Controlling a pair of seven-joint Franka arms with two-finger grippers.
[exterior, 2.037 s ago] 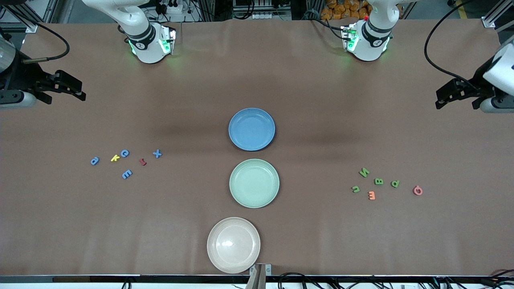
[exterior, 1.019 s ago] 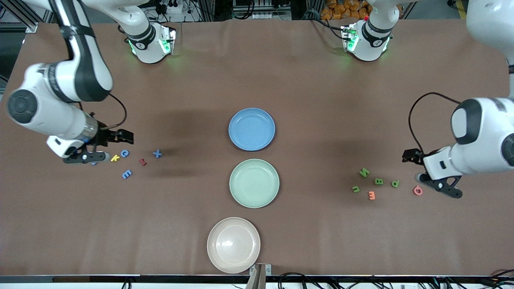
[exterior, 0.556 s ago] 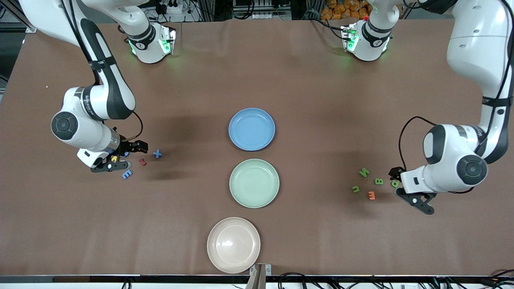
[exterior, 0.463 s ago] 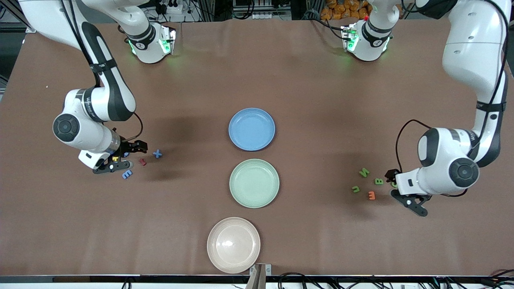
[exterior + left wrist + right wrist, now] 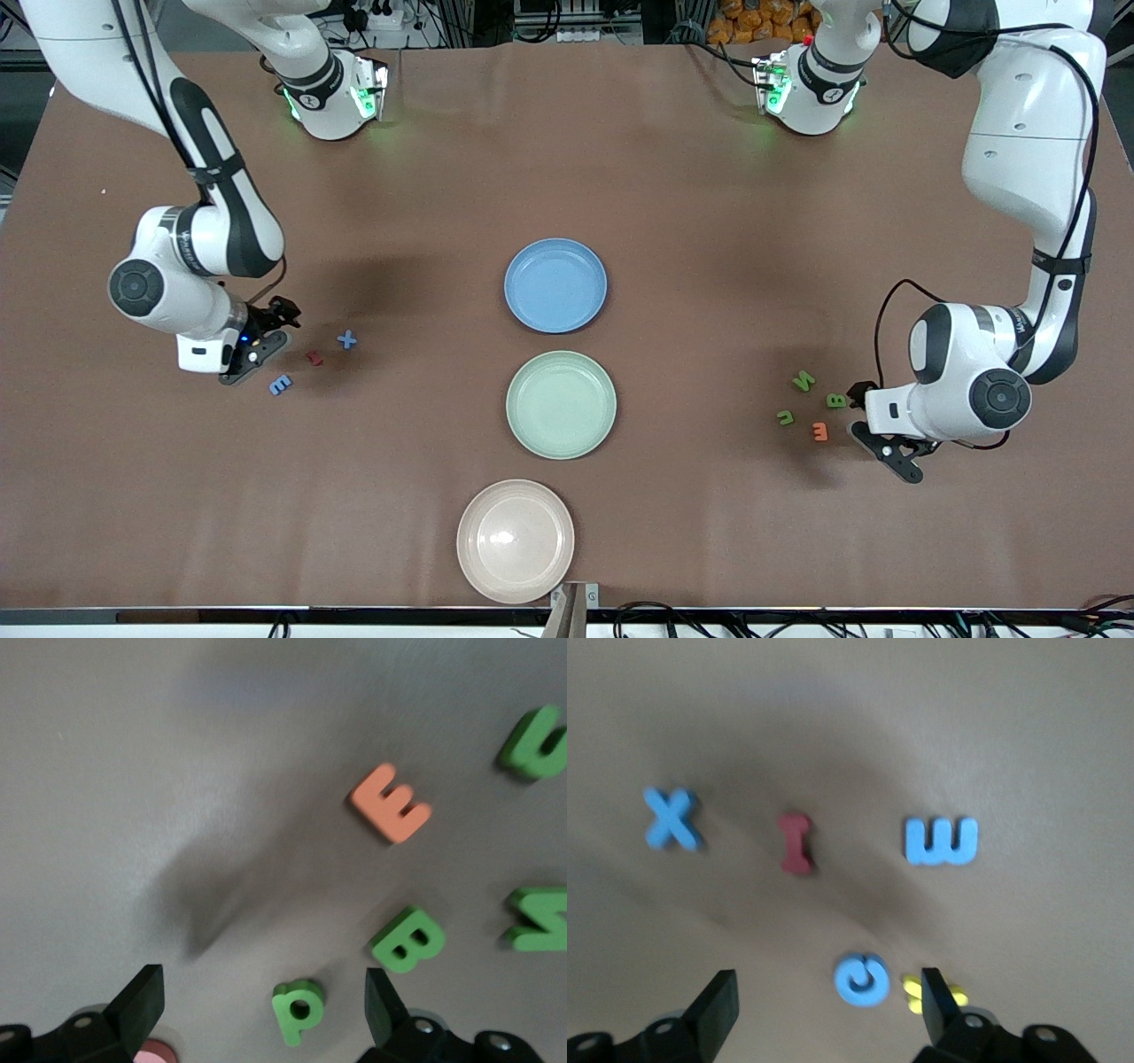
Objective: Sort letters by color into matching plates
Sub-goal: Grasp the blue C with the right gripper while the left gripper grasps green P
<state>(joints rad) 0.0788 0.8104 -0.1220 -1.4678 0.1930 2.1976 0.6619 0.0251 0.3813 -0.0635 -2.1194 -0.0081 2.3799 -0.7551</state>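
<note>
Blue plate point(image 5: 555, 285), green plate point(image 5: 561, 405) and beige plate point(image 5: 515, 540) sit mid-worktop, all w/ nothing in them. My left pincer point(image 5: 266, 1005) hangs wide open, holding nothing, straddling green P point(image 5: 297, 1010) nr left-arm end. Right pincer point(image 5: 828, 1005), open & unladen, is over blue C point(image 5: 861, 979) nr right-arm end, so each can pinch its colour.
</note>
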